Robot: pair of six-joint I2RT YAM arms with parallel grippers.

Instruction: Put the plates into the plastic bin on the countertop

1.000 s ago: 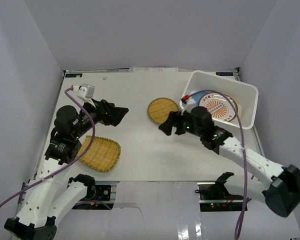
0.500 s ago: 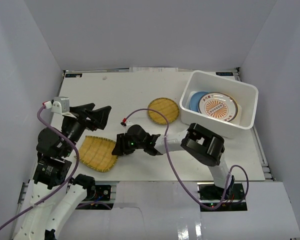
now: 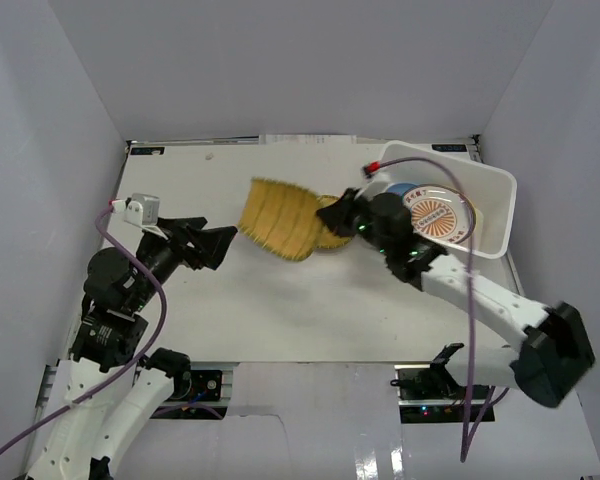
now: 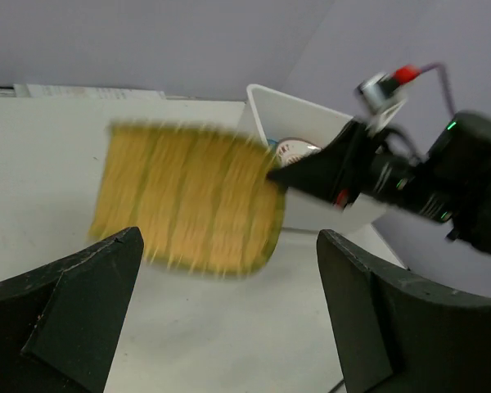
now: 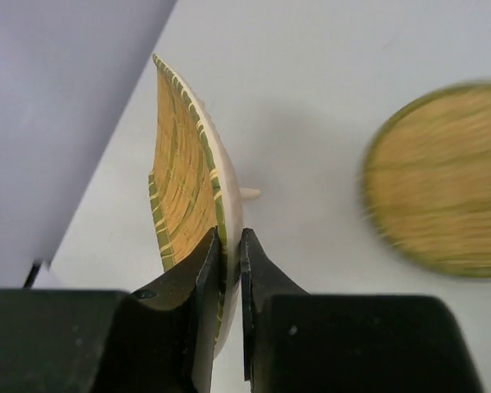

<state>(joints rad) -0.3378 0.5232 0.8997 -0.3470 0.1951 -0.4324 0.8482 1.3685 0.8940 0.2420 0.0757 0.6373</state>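
Note:
My right gripper (image 3: 332, 220) (image 5: 229, 237) is shut on the rim of the squarish yellow woven plate (image 3: 278, 218) (image 5: 182, 160) (image 4: 188, 201). It holds the plate tilted on edge above the countertop (image 3: 280, 300), left of the white plastic bin (image 3: 495, 232) (image 4: 288, 110). The round woven plate (image 3: 336, 236) (image 5: 442, 176) lies on the countertop, partly hidden under the gripper. An orange-sunburst plate (image 3: 442, 216) and a blue plate (image 3: 404, 189) lie in the bin. My left gripper (image 3: 218, 246) (image 4: 229, 246) stands open and empty, left of the held plate.
Pale grey walls (image 3: 70, 150) close in the countertop on three sides. The right arm's purple cable (image 3: 472, 300) loops over the bin's near side. The right arm (image 3: 490, 305) stretches across the near right of the table.
The right gripper shut on the squarish woven plate at the near left, lifted it and carried it right, up to the round plate. The left arm shifted slightly.

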